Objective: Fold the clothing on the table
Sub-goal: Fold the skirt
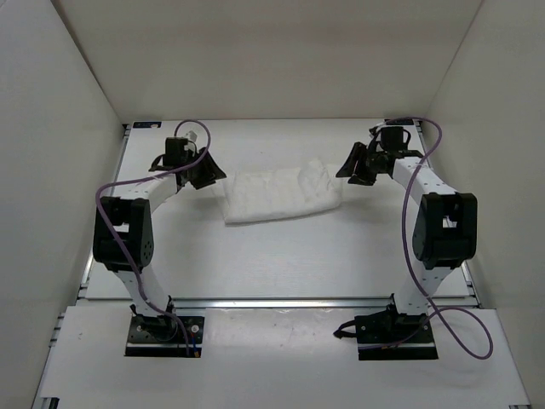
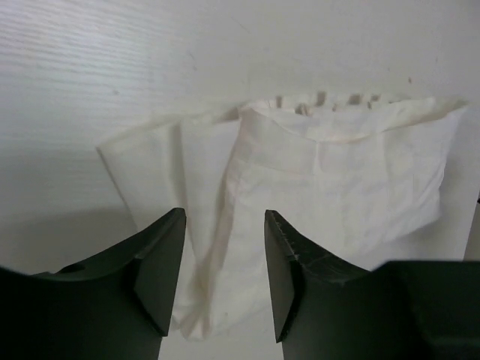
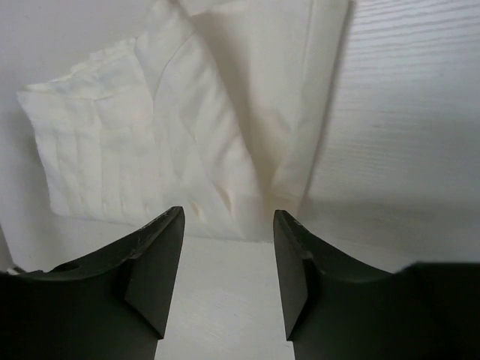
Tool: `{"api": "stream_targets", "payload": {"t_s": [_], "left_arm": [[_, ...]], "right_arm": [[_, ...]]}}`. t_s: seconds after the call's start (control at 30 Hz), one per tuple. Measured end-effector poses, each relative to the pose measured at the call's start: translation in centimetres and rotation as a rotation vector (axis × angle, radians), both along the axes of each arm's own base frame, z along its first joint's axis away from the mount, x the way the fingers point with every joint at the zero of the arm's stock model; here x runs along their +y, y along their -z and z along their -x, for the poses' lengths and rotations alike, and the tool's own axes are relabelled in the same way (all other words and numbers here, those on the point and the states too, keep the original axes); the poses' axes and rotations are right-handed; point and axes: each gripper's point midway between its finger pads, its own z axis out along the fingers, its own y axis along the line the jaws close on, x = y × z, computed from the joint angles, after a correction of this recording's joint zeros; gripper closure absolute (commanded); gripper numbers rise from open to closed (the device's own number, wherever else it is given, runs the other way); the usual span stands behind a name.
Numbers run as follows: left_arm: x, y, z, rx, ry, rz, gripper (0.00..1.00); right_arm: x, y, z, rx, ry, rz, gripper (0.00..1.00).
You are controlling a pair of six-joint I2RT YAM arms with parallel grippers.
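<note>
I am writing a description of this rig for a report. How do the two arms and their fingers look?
The left arm and the right arm both have white links joined by bulky black joint housings. A purple cable loops along each arm. Each stands on a black base plate. The fingers are matte black, broad and tapering to blunt tips.

Likely a lab test cell: white walls point(image 1: 51, 128), railed table point(image 1: 281, 264).

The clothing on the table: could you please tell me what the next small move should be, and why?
Probably close the left gripper and right gripper on the cloth: both stand open at either end of the clothing, which lies layered, held by neither.
</note>
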Motion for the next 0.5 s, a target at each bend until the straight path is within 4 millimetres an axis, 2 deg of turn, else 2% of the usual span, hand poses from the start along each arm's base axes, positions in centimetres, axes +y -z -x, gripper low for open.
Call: {"api": "stream_targets", "payload": {"t_s": [0.1, 0.2, 0.3, 0.4, 0.5], "left_arm": [[1.9, 0.0, -1.2, -0.011, -0.053, -0.022, 0.41], [2.1, -0.1, -0.4, -0.028, -0.066, -0.032, 0.40], [1.6, 1.5, 3.5, 0.005, -0.062, -0.036, 0.39], [0.9, 3.8, 7.3, 0.055, -0.057, -0.043, 0.38], [0.4, 6.0, 10.5, 0.104, -0.054, -0.052, 0.38]], "right_arm": [[-1.3, 0.5, 0.5, -0.036, 0.053, 0.017, 0.48], [-2.5, 0.7, 2.0, -0.038, 0.103, 0.015, 0.46], [-3.0, 1.6, 3.0, -0.039, 0.134, -0.030, 0.46], [-2.8, 3.9, 4.6, -0.002, 0.155, -0.093, 0.45], [-1.8, 6.1, 6.6, 0.067, 0.158, -0.156, 0.39]]}}
